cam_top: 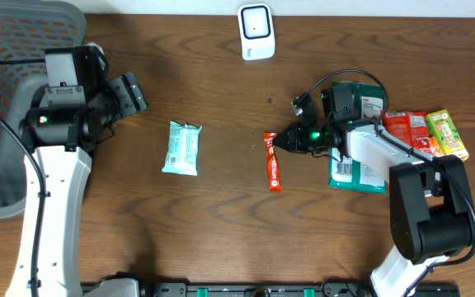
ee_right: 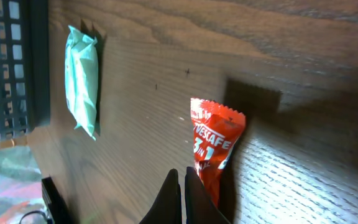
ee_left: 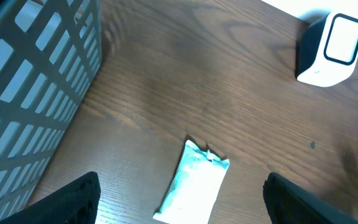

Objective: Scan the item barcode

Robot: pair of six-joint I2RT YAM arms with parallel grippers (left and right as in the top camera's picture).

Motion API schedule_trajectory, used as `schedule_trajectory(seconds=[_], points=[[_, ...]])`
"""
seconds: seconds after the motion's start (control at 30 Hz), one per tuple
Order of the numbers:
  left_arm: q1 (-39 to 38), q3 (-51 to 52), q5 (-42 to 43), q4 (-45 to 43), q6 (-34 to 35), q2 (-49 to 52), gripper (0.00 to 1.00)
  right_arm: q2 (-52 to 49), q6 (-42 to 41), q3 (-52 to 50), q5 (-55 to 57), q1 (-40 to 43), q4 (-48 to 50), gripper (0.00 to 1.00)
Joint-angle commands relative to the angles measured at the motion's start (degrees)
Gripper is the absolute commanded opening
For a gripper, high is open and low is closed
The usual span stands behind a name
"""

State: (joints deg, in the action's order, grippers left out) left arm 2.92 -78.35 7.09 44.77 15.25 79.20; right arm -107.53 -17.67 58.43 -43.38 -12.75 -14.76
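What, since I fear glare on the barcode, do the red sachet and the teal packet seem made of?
Red sachet: glossy plastic or foil film, judging by its sheen and zigzag crimped end. Teal packet: soft plastic film, likely; crinkled sealed ends, duller surface.

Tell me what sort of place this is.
Most likely a mock shop checkout for robot practice: a white barcode scanner stands at the far edge of the wooden table, a red sachet, a teal packet and a pile of snack packs lie on it, and a mesh basket sits at the left.
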Motion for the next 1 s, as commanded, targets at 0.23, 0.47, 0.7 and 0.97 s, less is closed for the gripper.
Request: schedule_trajectory(seconds=[0.23,0.47,0.7,0.97], points=[[0.28,-0.63,-0.72,-0.02,0.11,0.24,0.85,-0.5,1.92,-0.11,-2.45,-0.46,2.05,0.01],[0.28,-0.63,-0.7,-0.72,0.11,0.24,0.85,-0.5,3.19,-0.11,-2.4,-0.44,2.34,0.01],[0.28,-0.66,6.54,-2.49,0.13,0.11,0.85,-0.5,3.67,-0.11,-2.71,-0.42,2.36,0.01],[-5.64,4.37,25.09,2.99,0.09,1.97,0.08,-0.5,3.63,-0.11,-3.69,-0.2,3.41,0.01]])
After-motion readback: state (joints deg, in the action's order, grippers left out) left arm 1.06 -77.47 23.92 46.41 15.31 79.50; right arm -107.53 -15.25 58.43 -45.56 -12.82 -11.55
